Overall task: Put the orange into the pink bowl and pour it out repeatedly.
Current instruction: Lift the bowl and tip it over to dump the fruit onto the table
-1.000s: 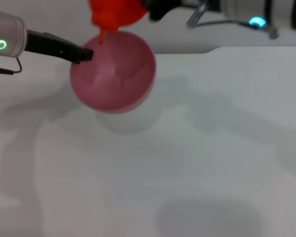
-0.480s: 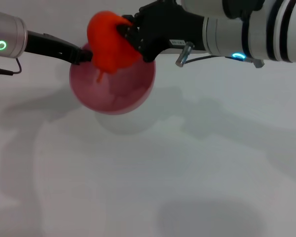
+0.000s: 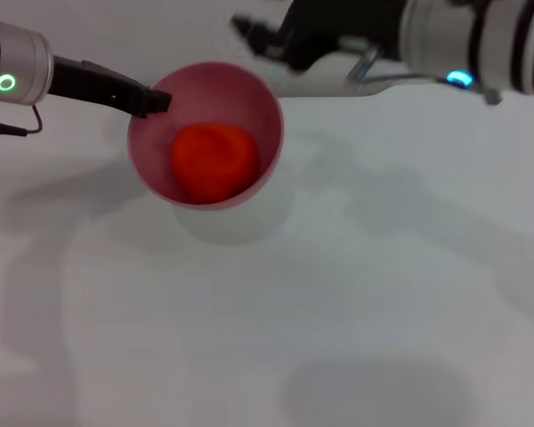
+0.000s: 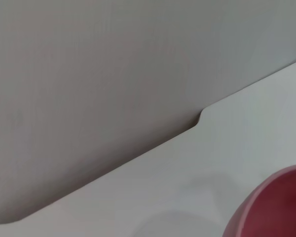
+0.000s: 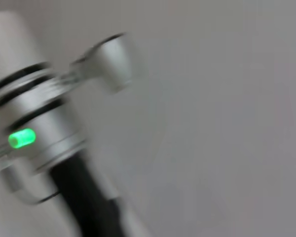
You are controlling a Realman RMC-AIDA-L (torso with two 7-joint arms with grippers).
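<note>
Half a second ago the orange [image 3: 214, 162] hung in the right gripper [image 3: 249, 28] above the rim; now it lies in the bottom of the pink bowl [image 3: 260, 107], and that gripper has pulled back toward the desk's far edge. Its jaws hold nothing that I can see, though whether they stand apart or together I cannot tell. The left gripper [image 3: 153, 100] has stayed where it was, its dark jaws clenched on the bowl's rim on the side toward the desk's left edge, holding the bowl lifted with its mouth tipped toward me.

To my eye the drop is done and the pour comes next. The risk lies in the grip: one thin pinch on a glossy plastic rim could let the bowl slip or swing as it tilts. The fruit, being round and light, may also roll on across the smooth white desk [image 3: 356, 294] once it spills, perhaps beyond easy reach of the right arm.

The bowl is deep and round, its pink inside shiny. The orange is a lumpy, bright orange-red ball, far narrower than the bowl. From the left wrist view only a curve of pink wall shows in the bottom right corner.
</note>
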